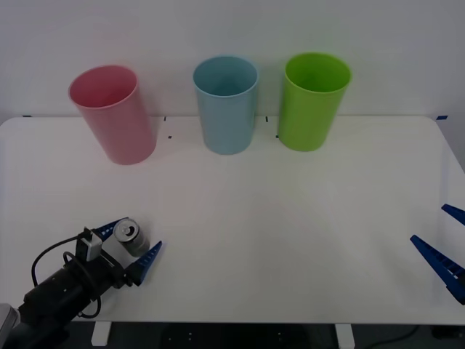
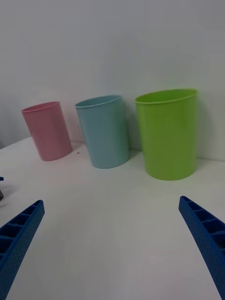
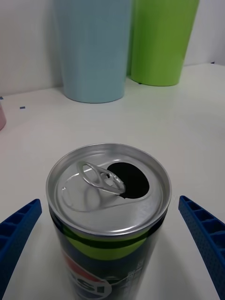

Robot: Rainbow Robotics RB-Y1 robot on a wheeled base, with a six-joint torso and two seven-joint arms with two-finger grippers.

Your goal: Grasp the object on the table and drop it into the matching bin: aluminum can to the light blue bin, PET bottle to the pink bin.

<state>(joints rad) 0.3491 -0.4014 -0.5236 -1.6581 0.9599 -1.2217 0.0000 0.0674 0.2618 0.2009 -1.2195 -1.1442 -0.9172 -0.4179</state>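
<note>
Small dark grey aluminium can (image 1: 128,234) with shiny silver pull-tab top, already opened, upright on the large flat white counter (image 1: 290,240) near its front left corner, well apart from the bins. Left gripper (image 1: 131,246) low at the counter with blue ribbed fingers apart, one on each side of the can and clear of its wall: straddling position, set so that closing clamps the can across its width without tipping it. Grasp not yet made. Tall light blue plastic bin (image 1: 226,105) at the far edge, between the tall pink plastic bin (image 1: 114,114) and a lime green plastic bin (image 1: 313,101); open rims upward to receive a drop from above. Light blue bin the matching target for the can. Right gripper (image 1: 445,243) parked at the right edge of the counter, fingers apart, holding nothing, kept out of the left arm's likely path.
</note>
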